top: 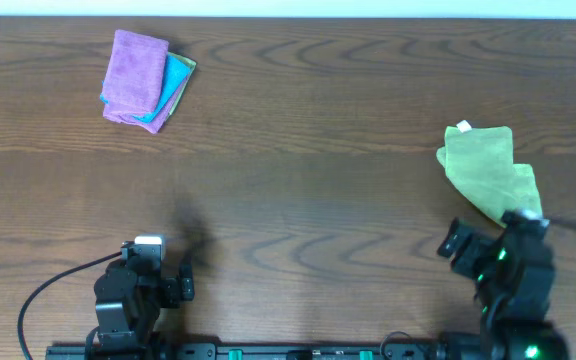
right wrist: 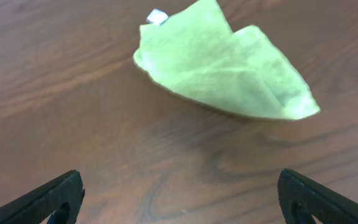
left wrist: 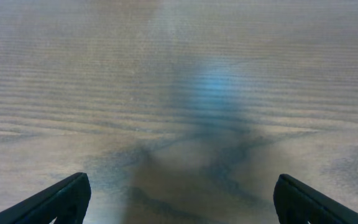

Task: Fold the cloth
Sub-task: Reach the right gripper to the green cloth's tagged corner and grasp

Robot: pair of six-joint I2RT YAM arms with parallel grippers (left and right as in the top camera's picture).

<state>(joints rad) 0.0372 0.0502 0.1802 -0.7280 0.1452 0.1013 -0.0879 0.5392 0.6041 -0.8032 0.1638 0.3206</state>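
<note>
Far ahead of the left tool (left wrist: 182, 202), off to its left, sits a neat stack: a purple cloth (top: 135, 75) on top, a teal cloth (top: 175, 85) peeking out along its right edge. The left tool itself hangs low over the bare wooden desk (top: 318, 150), fingers spread wide, nothing between them. Across to the right now: the green cloth (right wrist: 222, 68) lies loosely doubled over in a rough wedge, just ahead of the right tool (right wrist: 179, 199) and not touching it. There's a small white tag (right wrist: 156, 17) at the cloth's far left corner, too small to read any writing. The right tool's fingers stand wide apart too, empty, with only wood grain between them.
</note>
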